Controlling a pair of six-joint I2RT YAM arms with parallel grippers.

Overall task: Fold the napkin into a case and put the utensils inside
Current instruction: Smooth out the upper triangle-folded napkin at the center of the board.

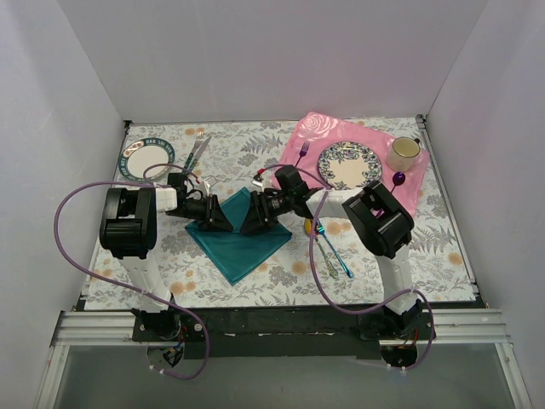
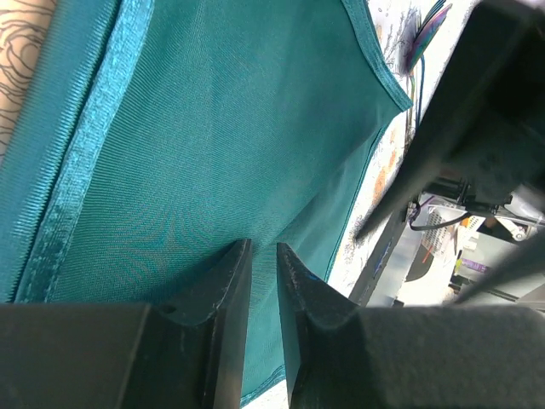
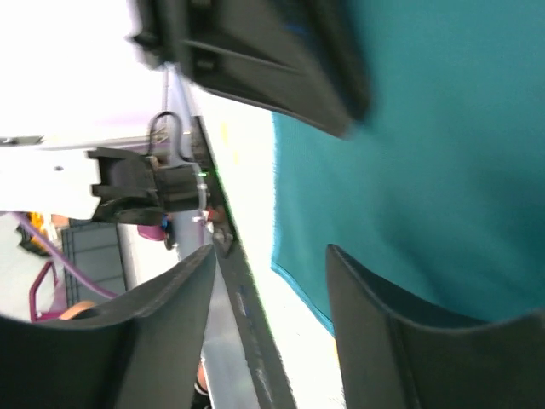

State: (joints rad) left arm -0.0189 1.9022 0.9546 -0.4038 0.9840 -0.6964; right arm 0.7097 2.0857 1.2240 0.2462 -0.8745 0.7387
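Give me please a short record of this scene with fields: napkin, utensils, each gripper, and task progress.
napkin: teal, spread like a diamond on the table
utensils: two iridescent pieces on the table, right of the napkin, not touching it
left gripper: over the napkin, jaws nearly together, grip unclear
right gripper: over the napkin, jaws wide apart, holding nothing
progress: napkin not yet folded narrow; utensils not yet inside

i could read no text, label, brand or number in any of my views. the rim of the plate [image 1: 146, 158] at the far left of the tabletop [image 1: 243, 141] carried pale marks, too small for me to make out.
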